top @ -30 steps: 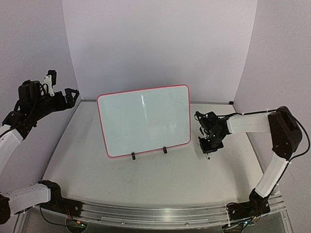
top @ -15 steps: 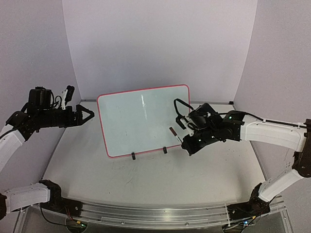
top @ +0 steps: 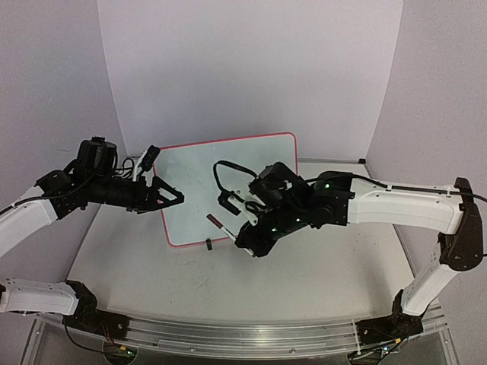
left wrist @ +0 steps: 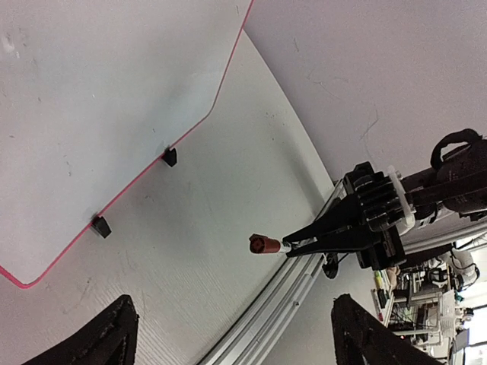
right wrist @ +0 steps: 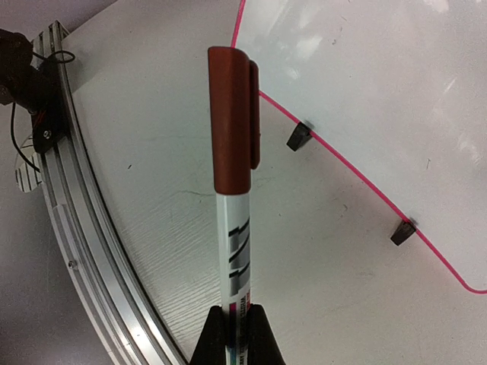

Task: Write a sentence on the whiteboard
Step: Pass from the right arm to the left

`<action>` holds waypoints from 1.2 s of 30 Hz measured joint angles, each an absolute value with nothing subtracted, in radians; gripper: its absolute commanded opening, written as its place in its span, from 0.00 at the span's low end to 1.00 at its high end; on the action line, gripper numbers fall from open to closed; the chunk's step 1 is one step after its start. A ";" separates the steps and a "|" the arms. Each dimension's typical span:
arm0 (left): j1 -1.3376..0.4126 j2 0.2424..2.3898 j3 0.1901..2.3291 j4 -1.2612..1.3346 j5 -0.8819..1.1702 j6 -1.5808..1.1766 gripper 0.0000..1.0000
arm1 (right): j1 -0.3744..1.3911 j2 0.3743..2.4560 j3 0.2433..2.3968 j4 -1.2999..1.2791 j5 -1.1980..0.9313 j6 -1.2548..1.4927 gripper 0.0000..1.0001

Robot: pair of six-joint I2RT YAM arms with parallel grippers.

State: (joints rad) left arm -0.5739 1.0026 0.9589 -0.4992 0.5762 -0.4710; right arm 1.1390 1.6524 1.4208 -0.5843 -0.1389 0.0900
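The whiteboard [top: 196,173] stands tilted back at the middle of the table [top: 319,266]. The right gripper [top: 242,237] is clamped on a marker [right wrist: 232,198], red cap on, just before its lower edge. The left gripper [top: 172,201] is spread wide at its left edge.

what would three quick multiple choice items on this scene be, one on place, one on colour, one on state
1. Where is the marker?
A. lying on the table
B. in the right gripper
C. in the left gripper

2. What colour is the whiteboard frame?
A. blue
B. green
C. red-pink

3. The marker's cap is:
A. on
B. off, on the table
C. off, in the left gripper

Answers:
1. B: the right gripper pinches the barrel, while the left gripper is open and empty.
2. C: a thin red-pink line rims the whiteboard.
3. A: the red-brown cap covers the tip.
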 measured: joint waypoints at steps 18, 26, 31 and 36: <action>-0.760 1.168 0.936 -0.356 0.574 -0.540 0.39 | 1.177 1.678 1.460 -0.584 -0.170 0.051 0.00; -0.760 1.183 0.935 -0.330 0.581 -0.552 0.35 | 1.186 1.681 1.460 -0.584 -0.170 0.043 0.00; -0.760 1.188 0.934 -0.331 0.595 -0.553 0.36 | 1.186 1.681 1.460 -0.577 -0.167 0.041 0.00; -0.760 1.192 0.931 -0.332 0.611 -0.553 0.34 | 1.186 1.681 1.460 -0.568 -0.158 0.041 0.00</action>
State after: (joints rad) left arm -0.7605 1.1919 0.9315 -0.3317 0.6112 -0.5529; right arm 1.1858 1.6814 1.4605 -0.5684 -0.1577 0.0405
